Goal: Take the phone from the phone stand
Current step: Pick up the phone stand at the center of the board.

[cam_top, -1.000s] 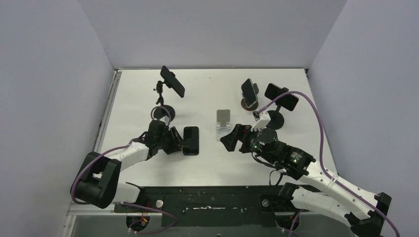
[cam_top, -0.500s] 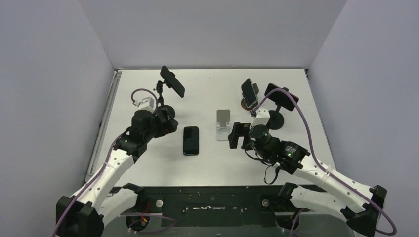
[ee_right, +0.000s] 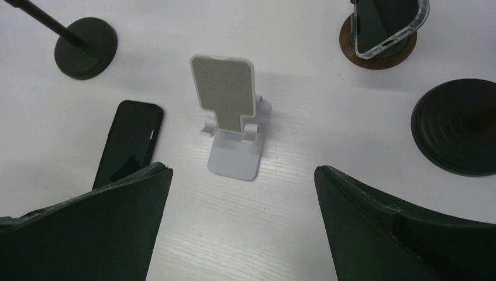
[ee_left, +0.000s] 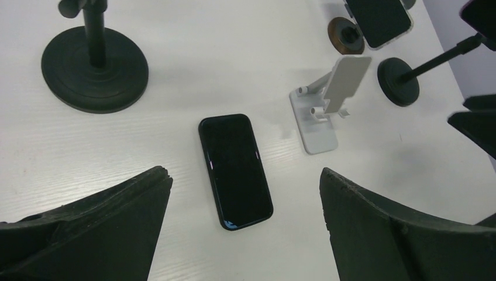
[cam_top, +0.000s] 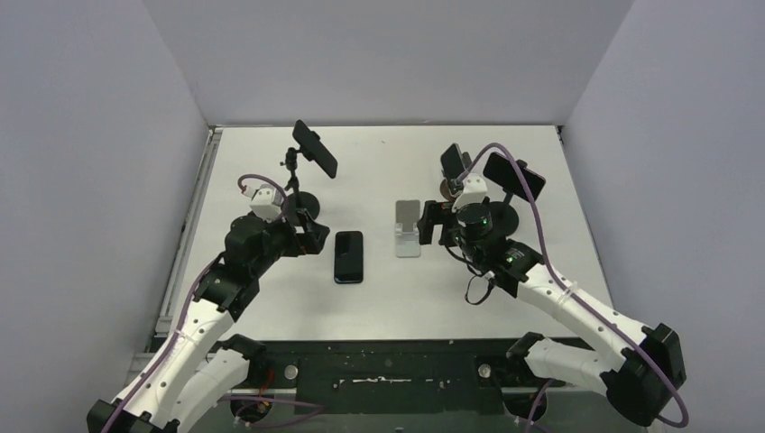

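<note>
A black phone [cam_top: 348,256] lies flat, screen up, on the white table, apart from the empty white phone stand [cam_top: 408,227] to its right. My left gripper [cam_top: 309,236] hovers just left of the phone, open and holding nothing. From the left wrist the phone [ee_left: 235,170] shows between the spread fingers of that gripper [ee_left: 244,173], well below them, with the stand [ee_left: 327,102] beyond. My right gripper [cam_top: 432,222] is open beside the stand's right side. The right wrist view has the stand [ee_right: 231,111] and phone [ee_right: 128,143] ahead of the right gripper [ee_right: 243,170].
Three more phones sit on holders at the back: one on a black pole stand [cam_top: 315,149] with a round base [cam_top: 300,204], one in a clear case on a brown disc [cam_top: 454,167], and one on a black stand [cam_top: 513,176] at the right. Walls enclose the table.
My left gripper has opened, let go of the phone on the table, and pulled back up and to the left. The right gripper has moved further back, up beside the stand.
</note>
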Robot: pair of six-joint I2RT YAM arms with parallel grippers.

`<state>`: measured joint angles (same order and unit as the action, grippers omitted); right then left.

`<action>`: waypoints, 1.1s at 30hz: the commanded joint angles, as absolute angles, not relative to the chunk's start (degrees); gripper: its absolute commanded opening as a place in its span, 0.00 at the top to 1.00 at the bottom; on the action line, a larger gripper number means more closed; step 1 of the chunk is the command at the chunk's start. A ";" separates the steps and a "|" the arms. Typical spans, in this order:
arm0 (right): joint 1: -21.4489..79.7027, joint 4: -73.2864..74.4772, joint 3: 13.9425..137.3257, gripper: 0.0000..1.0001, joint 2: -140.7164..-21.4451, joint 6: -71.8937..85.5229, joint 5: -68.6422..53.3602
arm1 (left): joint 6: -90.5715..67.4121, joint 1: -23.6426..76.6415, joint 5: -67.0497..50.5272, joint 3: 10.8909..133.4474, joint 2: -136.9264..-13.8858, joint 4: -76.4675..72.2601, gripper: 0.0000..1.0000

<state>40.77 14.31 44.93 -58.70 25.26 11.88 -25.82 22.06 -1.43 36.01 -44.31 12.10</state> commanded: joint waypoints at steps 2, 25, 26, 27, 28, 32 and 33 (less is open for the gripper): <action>39.00 4.29 47.33 0.00 -66.28 25.19 11.68 | -24.35 23.50 -4.89 35.81 -42.42 7.55 0.02; 44.57 11.47 62.40 0.00 -91.36 28.58 25.04 | -25.14 25.48 -2.99 34.89 -40.55 7.32 0.03; 44.11 11.42 62.49 0.00 -91.88 28.69 24.41 | -25.11 25.53 -3.19 34.89 -40.52 7.26 0.03; 43.58 11.36 62.61 0.00 -92.31 28.88 23.37 | -25.12 25.57 -3.29 34.87 -40.45 7.26 0.03; 43.09 11.04 62.64 0.00 -92.59 28.80 22.48 | -25.13 25.65 -3.26 34.88 -40.39 7.22 0.03; 42.59 9.03 62.56 0.00 -93.25 27.64 19.56 | -25.13 25.82 -3.43 34.80 -40.17 7.21 0.03; 42.47 9.09 62.80 0.00 -93.64 27.53 19.25 | -25.12 25.84 -3.37 34.80 -40.12 7.17 0.02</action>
<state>43.05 12.88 60.58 -93.47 28.77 21.39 -25.65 25.47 -3.31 35.00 -41.12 9.98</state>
